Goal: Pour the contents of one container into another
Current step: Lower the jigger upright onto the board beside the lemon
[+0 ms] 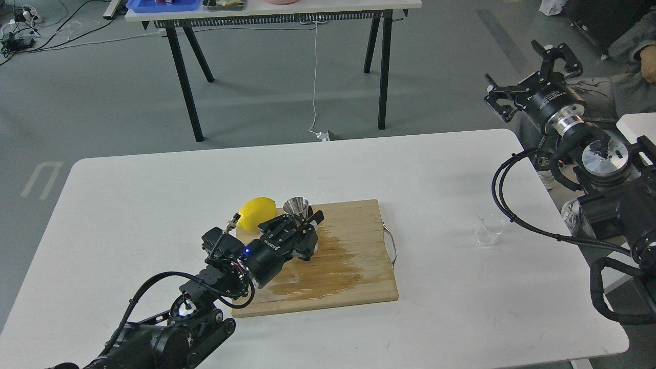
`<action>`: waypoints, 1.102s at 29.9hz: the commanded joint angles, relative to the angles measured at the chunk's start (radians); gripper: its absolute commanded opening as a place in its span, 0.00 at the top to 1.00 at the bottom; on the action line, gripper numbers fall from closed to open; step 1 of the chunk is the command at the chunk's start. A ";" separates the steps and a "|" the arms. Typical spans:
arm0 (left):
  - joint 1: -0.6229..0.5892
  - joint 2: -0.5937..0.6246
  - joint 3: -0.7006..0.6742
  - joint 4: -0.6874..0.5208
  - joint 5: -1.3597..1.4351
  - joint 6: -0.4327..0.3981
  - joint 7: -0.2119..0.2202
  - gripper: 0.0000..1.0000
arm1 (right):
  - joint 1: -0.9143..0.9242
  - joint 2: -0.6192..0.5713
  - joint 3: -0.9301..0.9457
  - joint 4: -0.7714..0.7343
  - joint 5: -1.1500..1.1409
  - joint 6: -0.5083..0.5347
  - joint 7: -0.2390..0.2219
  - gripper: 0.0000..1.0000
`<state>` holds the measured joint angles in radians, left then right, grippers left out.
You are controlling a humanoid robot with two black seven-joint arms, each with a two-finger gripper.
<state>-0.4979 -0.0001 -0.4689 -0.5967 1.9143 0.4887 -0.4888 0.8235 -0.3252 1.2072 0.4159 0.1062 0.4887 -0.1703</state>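
The shiny steel jigger [296, 205] stands upright at the back left of the wooden cutting board [359, 225]; only its upper cone shows. My left gripper [302, 224] is shut on its lower part, which the fingers hide. The tiny clear glass cup [489, 229] stands on the white table far to the right, near the edge, with nothing touching it. My right gripper [528, 72] hangs open in the air above and behind the table's right end, well away from the cup.
A yellow lemon [258, 212] lies against the board's back left corner, beside the jigger. A wet patch [328, 269] darkens the board's middle and front. The board's wire handle [391, 246] sticks out on its right. A second table [277, 10] stands behind.
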 commanded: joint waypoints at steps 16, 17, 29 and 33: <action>0.004 0.000 0.001 0.000 0.000 0.000 0.000 0.55 | -0.009 0.000 0.000 0.003 0.001 0.000 0.003 0.01; 0.004 0.000 0.001 0.000 0.002 0.000 0.000 0.55 | -0.010 0.000 0.000 0.003 0.001 0.000 0.003 0.01; 0.005 0.000 0.001 0.000 0.000 0.000 0.000 0.50 | -0.012 0.000 0.000 0.004 0.001 0.000 0.003 0.01; 0.005 0.000 0.001 0.000 0.000 0.000 0.000 0.50 | -0.012 0.000 0.000 0.004 0.001 0.000 0.003 0.01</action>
<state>-0.4928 0.0000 -0.4678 -0.5967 1.9147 0.4887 -0.4888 0.8115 -0.3252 1.2072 0.4202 0.1075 0.4887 -0.1672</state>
